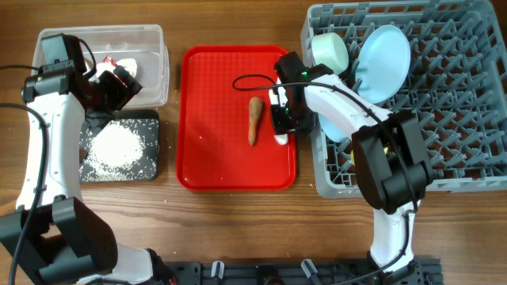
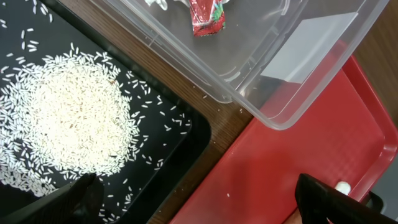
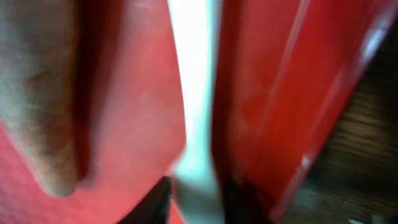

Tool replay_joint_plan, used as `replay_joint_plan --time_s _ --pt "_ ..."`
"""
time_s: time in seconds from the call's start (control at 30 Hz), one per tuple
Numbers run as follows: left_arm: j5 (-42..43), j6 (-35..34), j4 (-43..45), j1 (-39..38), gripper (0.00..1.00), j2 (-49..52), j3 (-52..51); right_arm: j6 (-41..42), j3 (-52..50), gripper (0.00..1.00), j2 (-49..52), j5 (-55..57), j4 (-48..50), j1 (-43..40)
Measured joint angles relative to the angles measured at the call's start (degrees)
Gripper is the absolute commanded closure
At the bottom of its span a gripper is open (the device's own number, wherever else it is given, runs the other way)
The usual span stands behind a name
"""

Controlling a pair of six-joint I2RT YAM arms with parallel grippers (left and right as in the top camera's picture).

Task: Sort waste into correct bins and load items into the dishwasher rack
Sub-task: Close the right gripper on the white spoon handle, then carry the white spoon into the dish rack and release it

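The right gripper [image 3: 196, 196] is down on the red tray [image 1: 214, 103], which lies in the middle of the tabletop. It sits at the tray's right side, over the white spoon [image 3: 194, 93]. In the blurred right wrist view its two dark fingertips stand close on either side of the spoon's handle, but whether they actually pinch it cannot be told. The spoon's long axis runs roughly from the far edge to the near edge, and which end is the bowl cannot be made out. Just left of it, apart from the gripper, the carrot [image 1: 253, 120] lies flat on the tray. Its long axis is nearly parallel to the spoon, with the thicker end toward the far edge and the thin tip toward the near edge. The left gripper [image 2: 198, 183] hangs with its fingers spread wide and nothing between them, above the seam where the clear tub [image 1: 150, 55] in the far-left corner meets the black tub [image 1: 150, 127] just nearer along the left edge. The rice [image 1: 117, 146] is heaped in the black tub, and the wrapper [image 2: 207, 15] lies in the clear one. The dishwasher rack [image 1: 459, 119] fills the right side, with the plate [image 1: 386, 51] leaning on edge among the pegs and the cup [image 1: 331, 49] beside it.
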Motion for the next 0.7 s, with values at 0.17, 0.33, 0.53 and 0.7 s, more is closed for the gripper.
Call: replay_joint_plan --time_s 0.17,0.33,0.53,0.7 --pt "0.0 0.0 0.0 0.0 0.0 0.0 0.0 0.9 -0.1 0.94 0.0 0.0 0.9 -0.2" --pt "0.0 0.0 0.0 0.0 0.0 0.0 0.0 1.0 -0.1 0.96 0.0 0.2 1.0 -0.2" --pt "0.0 0.0 0.0 0.0 0.0 0.0 0.0 1.0 4.0 0.96 -0.5 2.0 -1.6 -0.2" --pt "0.0 0.0 0.0 0.0 0.0 0.0 0.0 0.8 12.0 0.96 -10.6 9.0 -2.6 -1.1"
